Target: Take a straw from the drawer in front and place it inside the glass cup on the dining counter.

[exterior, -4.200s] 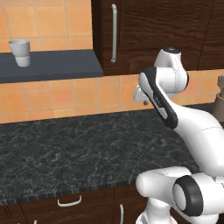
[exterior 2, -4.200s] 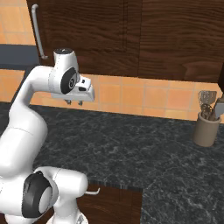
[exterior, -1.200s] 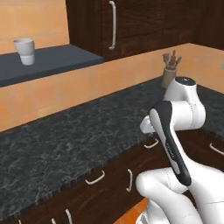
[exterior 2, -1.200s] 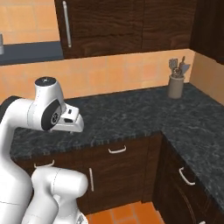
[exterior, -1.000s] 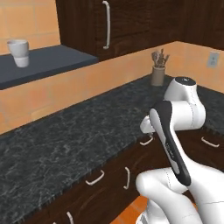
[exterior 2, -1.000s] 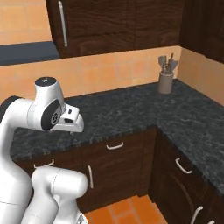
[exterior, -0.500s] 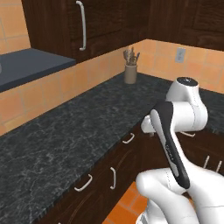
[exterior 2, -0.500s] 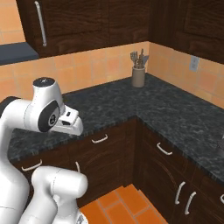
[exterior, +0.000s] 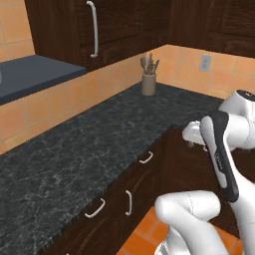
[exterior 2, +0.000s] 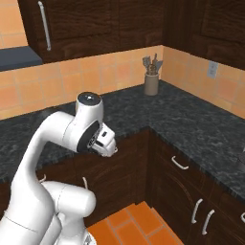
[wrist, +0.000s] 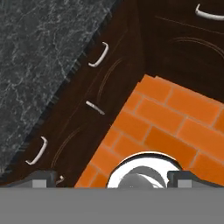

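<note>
Black granite counter runs along the L side w/ dark drawers below, silver handles, all closed; straw not seen. Utensil crock sits at the back corner. Gripper hangs over orange tile floor by the cabinet corner, tips wide apart, nothing btwn them.

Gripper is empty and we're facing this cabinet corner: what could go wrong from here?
The gripper, held open above the orange floor, grips nothing, so the straw is yet to be fetched. Several closed fronts with silver handles line the corner; pulling the wrong one is a likely slip. The gripper hangs close to the black counter edge, so turning here might clip it.
</note>
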